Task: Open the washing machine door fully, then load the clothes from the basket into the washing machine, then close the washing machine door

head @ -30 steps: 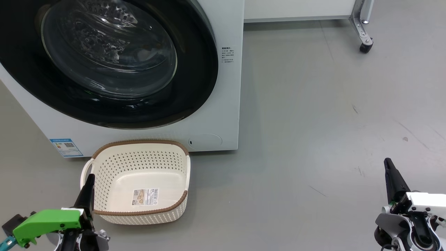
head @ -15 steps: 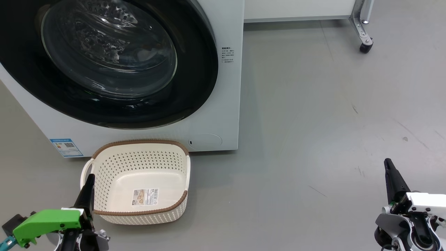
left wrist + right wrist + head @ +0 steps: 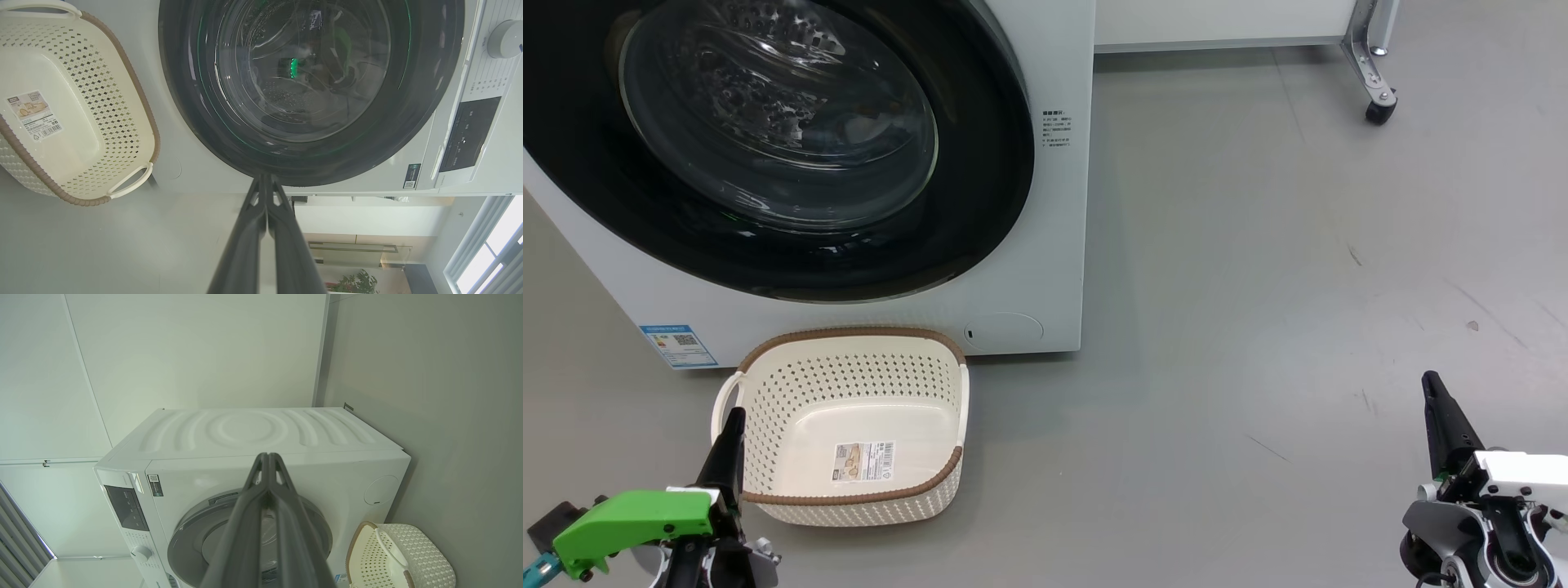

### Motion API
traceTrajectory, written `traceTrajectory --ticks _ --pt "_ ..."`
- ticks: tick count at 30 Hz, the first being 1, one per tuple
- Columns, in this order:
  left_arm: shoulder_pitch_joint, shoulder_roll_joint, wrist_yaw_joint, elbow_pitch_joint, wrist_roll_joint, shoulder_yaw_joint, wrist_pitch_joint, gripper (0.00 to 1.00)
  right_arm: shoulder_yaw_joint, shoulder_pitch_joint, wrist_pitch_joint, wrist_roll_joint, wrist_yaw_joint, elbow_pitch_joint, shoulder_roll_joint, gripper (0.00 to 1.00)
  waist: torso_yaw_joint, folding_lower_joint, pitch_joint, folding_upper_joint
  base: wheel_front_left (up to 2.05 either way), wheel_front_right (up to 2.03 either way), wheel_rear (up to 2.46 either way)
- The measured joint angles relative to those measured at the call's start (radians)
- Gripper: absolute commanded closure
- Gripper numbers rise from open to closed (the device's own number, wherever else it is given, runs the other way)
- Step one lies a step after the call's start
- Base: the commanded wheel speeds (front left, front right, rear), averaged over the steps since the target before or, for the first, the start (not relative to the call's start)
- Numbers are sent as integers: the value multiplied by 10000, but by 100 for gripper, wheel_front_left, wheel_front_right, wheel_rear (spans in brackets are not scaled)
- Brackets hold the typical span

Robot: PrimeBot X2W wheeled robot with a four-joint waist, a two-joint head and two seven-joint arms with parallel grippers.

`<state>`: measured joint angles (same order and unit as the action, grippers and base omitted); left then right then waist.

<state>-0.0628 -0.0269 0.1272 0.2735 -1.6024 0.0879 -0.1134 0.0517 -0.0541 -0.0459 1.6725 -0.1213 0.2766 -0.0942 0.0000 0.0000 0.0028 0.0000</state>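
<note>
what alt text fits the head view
A white washing machine, its round black door closed, with an empty cream basket on the grey floor before it. The left gripper and right gripper sit at the bottom corners, fingers shut.

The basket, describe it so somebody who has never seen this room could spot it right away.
Find the big white washing machine with the round black door. On the grey floor at its foot sits a small cream perforated basket. Its brown rim, white side handles and the label stuck inside its bottom set it apart.
</note>
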Motion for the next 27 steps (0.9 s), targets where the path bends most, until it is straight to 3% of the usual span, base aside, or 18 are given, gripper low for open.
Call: traceTrajectory --ticks 27 --pt "0 0 0 0 0 -2 0 100 29 -2 -8 -4 -4 29 6 100 0 0 -1 0 0 0 0"
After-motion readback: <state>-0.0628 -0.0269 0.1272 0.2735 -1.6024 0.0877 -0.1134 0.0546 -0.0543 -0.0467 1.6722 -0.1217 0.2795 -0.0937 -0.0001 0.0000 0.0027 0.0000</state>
